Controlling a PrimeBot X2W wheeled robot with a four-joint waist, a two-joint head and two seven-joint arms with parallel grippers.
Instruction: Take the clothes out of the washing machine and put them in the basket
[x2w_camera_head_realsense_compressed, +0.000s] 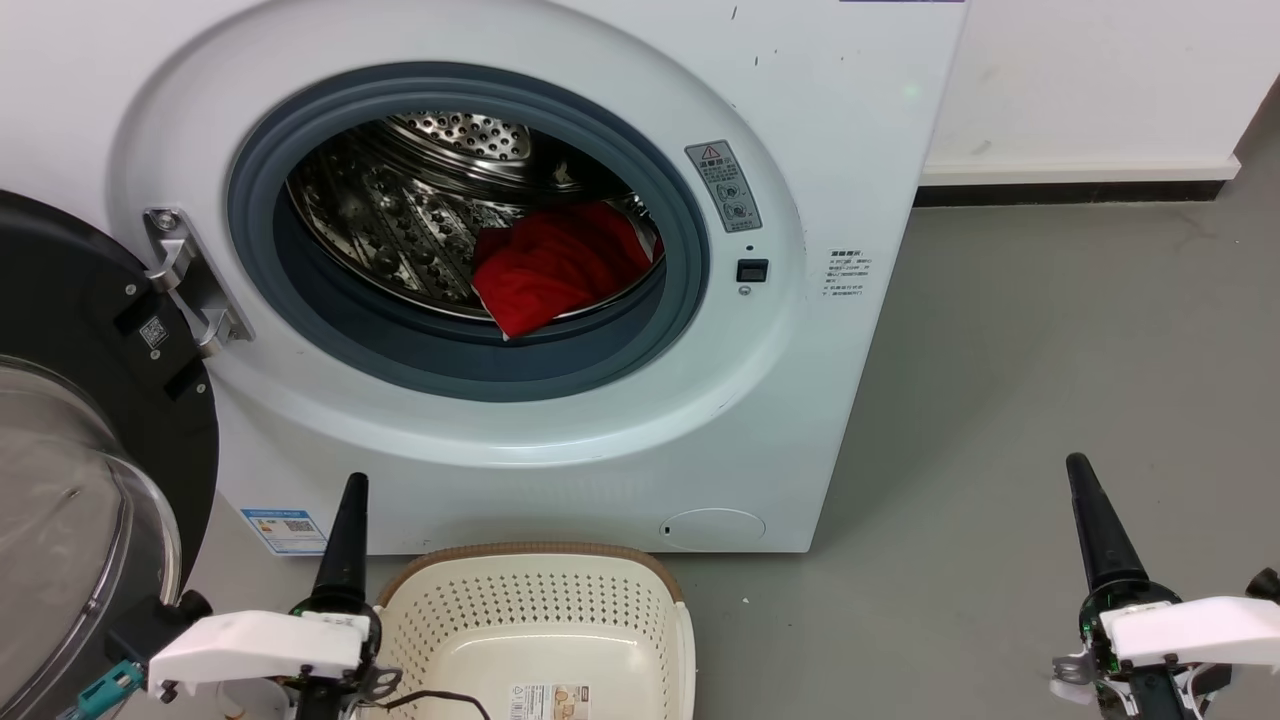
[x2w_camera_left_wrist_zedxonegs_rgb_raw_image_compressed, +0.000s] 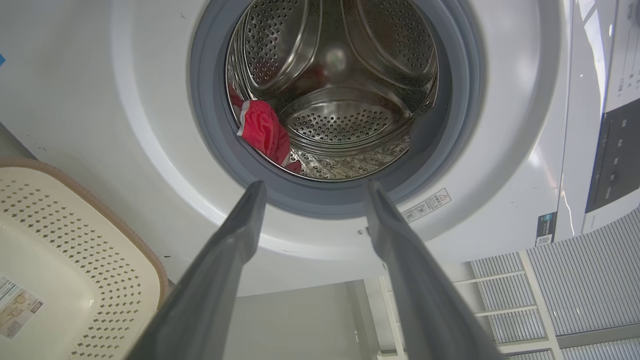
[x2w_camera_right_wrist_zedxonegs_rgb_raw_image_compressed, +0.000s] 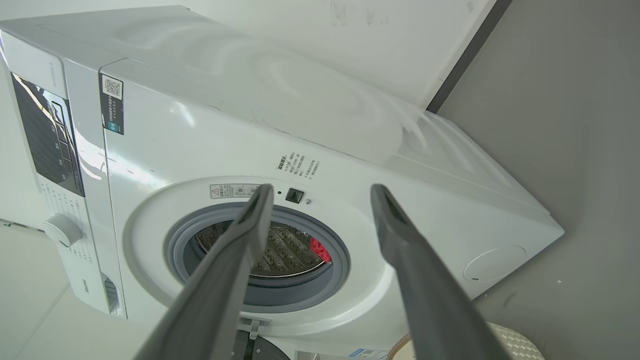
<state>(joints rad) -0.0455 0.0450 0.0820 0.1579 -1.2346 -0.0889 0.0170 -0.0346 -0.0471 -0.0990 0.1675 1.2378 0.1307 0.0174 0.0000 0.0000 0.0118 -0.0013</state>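
You have the washing machine straight ahead with its door swung fully open to your left. The door's black rim and glass bowl sit close beside your left arm, with the metal hinge just above them. The clothes lie inside the steel drum, a red bundle low on the right side, resting against the back of the grey seal. The left wrist view shows white trim on one piece. The seal's thick lower lip rises in front of the bundle, between it and you.

The basket stands on the grey floor just in front of the machine's base, below the opening, with a paper label on its bottom and a thin dark cable drooping over its near edge. It holds no garment.

Your left gripper hangs just left of the basket, its fingers spread wide and holding nothing, aimed at the drum mouth. Your right gripper hangs well off to the right over bare floor, its fingers likewise spread wide and holding nothing.
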